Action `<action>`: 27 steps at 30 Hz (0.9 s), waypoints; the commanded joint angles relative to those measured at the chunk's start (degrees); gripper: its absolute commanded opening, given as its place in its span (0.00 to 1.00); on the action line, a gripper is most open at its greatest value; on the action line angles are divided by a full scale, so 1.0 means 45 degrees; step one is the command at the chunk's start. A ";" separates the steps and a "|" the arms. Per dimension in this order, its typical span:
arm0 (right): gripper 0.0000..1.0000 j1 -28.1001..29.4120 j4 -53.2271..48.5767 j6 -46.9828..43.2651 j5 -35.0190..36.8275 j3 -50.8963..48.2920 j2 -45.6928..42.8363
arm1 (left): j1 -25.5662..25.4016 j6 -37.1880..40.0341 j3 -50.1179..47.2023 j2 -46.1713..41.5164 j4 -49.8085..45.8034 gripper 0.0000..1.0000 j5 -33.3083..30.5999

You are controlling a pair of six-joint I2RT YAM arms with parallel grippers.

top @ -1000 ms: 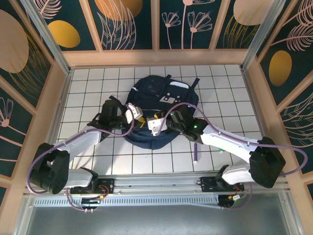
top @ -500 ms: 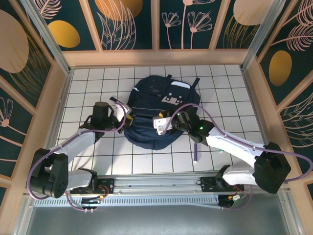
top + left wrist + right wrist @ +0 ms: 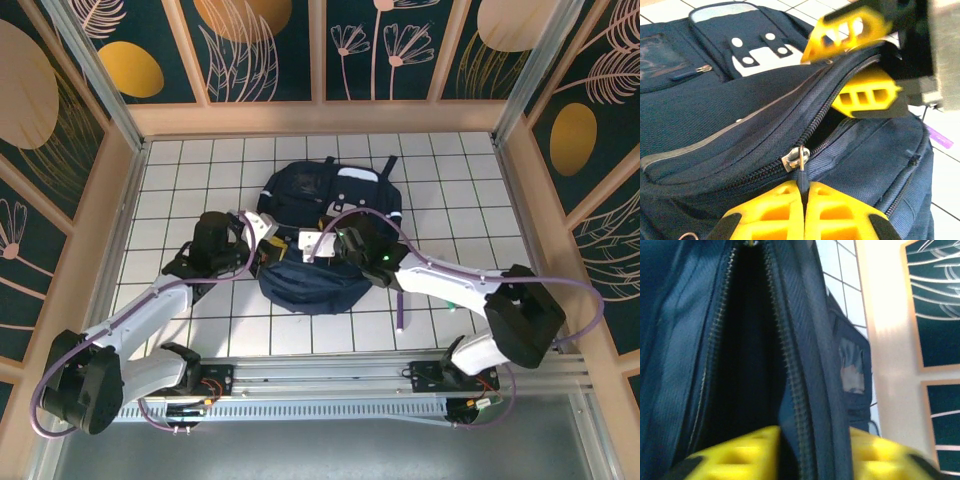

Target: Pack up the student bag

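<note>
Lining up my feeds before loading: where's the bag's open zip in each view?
Top: zip on the bag, between left gripper and right gripper.
Left wrist: zip mid-frame, running up-right.
Right wrist: zip a dark vertical gap, left-centre.
Shared landmark: right gripper's yellow fingers, pinching its edge.

A robot lab cell: a white gridded desk [image 3: 450, 190] boxed in by wood-framed teal panels [image 3: 270, 60] painted with plants, two robot arms [image 3: 150, 300] on a metal rail [image 3: 320, 375] along the desk's near edge.
</note>
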 commanded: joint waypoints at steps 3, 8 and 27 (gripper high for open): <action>0.00 0.0189 -0.0126 -0.0308 -0.0192 0.0515 -0.0143 | -0.0047 -0.0718 0.0049 -0.1013 0.0878 0.00 -0.1577; 0.00 -0.0422 -0.0239 -0.1275 -0.1889 -0.0486 -0.1494 | 0.1954 -0.0144 -0.0651 -0.2423 0.0621 0.00 -0.1648; 0.30 0.1158 -0.0247 -0.0679 -0.0749 0.0249 -0.0258 | 0.0528 -0.2296 -0.0893 -0.1600 0.1202 0.00 0.0853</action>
